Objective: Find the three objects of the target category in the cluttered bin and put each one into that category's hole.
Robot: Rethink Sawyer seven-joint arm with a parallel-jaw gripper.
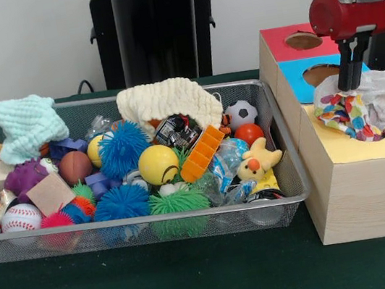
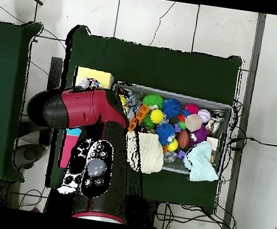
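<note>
Gripper hangs below the red arm at about two o'clock in the front view, its dark tips pressed into a white cloth with coloured dots; whether the jaws are clamped on the fabric or merely touching it cannot be told. In the overhead view the arm covers the tips but not all of the cloth.

Largest on the green table is the wire mesh bin, filling the nine-o'clock half of the front view and sitting at three o'clock from the arm in the overhead view. Just beside it, at three o'clock, stands the wooden sorting box, with a yellow top face nearest the camera, a blue face behind that and a red face with a round hole at the far end. The dotted cloth lies bunched on the yellow face, partly sunk into it.

Inside the bin, a cream knitted cloth drapes over the far wall at twelve o'clock, and a pale mint cloth sits at the ten-o'clock corner. Below them come a blue spiky ball, a green spiky ball, a yellow ball, an orange plastic grid, a yellow plush toy at four o'clock, a purple toy, a baseball at eight o'clock, and a small soccer ball near the far right corner.
</note>
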